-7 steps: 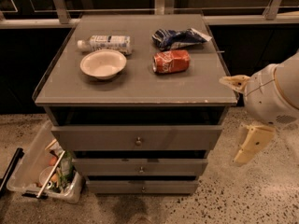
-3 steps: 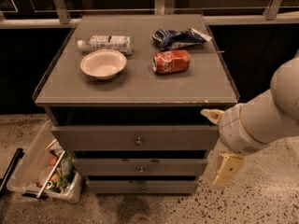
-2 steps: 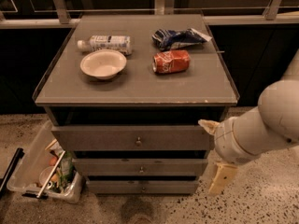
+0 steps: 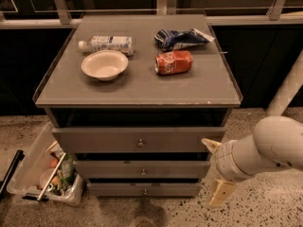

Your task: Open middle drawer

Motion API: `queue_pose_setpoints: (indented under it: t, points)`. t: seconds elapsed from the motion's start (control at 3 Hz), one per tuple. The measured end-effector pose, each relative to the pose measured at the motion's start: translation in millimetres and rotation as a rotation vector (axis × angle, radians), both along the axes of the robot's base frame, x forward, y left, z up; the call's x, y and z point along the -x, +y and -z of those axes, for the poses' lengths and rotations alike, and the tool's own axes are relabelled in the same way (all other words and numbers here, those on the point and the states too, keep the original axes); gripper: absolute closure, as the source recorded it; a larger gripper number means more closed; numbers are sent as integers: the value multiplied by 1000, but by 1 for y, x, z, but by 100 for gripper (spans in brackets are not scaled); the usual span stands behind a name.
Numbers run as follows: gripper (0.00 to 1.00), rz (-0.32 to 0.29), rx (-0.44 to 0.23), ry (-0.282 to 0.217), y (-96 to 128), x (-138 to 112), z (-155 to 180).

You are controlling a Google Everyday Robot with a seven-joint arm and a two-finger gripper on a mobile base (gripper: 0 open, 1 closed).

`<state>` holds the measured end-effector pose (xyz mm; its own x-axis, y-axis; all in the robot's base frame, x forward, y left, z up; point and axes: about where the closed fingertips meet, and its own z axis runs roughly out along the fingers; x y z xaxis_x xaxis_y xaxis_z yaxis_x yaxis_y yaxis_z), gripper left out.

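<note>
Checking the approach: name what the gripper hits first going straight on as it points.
Probably the speckled floor; the open gripper, just right of the grey flat-fronted middle drawer, points mostly down; depth unclear.

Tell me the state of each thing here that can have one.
middle drawer: shut.
top drawer: shut.
bottom drawer: shut.
gripper: jaws open, holding nothing, at the drawers' right end.
bottle: lying on its side.
bowl: upright, empty.
red can: lying on its side.
blue bag: crumpled, lying flat.
floor bin: uncovered, with items inside.
</note>
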<state>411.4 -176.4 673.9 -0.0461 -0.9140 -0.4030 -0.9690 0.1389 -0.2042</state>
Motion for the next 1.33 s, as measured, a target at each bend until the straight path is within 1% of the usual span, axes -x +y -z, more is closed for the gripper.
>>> queue_pose_setpoints:
  t: [0.33,0.67,1.0,1.33]
  points:
    - [0,0,0,0,0,0,0]
    - [0,7,-2,16,2,-2,5]
    - [0,33,-11,43,8,-15,28]
    - [0,54,-43,57,14,-34,54]
